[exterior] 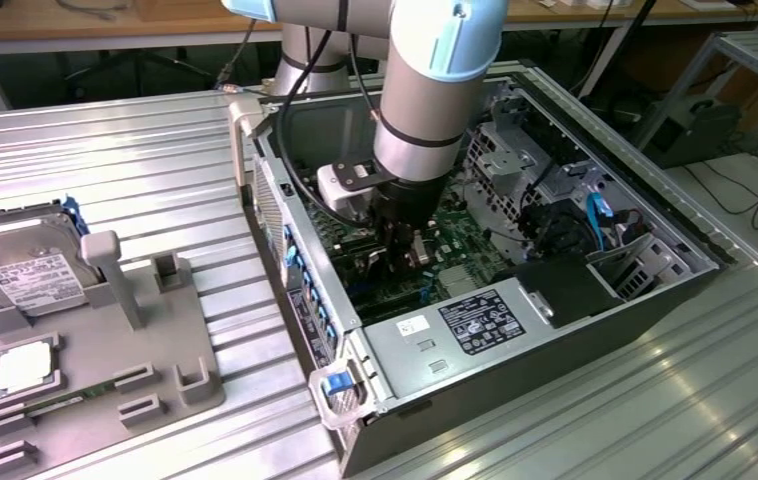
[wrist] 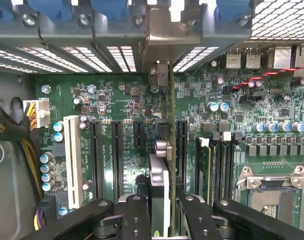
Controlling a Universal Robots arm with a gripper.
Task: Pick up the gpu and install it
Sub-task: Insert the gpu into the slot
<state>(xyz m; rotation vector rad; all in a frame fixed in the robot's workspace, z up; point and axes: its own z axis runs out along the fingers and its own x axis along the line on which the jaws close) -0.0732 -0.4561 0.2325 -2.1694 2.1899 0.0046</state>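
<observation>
Wrist view: I'm watching the hand (wrist: pixel 159 212) pinching the gpu (wrist: pixel 164 165) edge-on, standing upright over the motherboard (wrist: pixel 117 105) slots.

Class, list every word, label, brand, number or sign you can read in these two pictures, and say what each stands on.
None can be read.
Power supply label: print too small.
White sticker beside it: blurred.
Hard drive label: blurred.
Motherboard markings: too small.
</observation>
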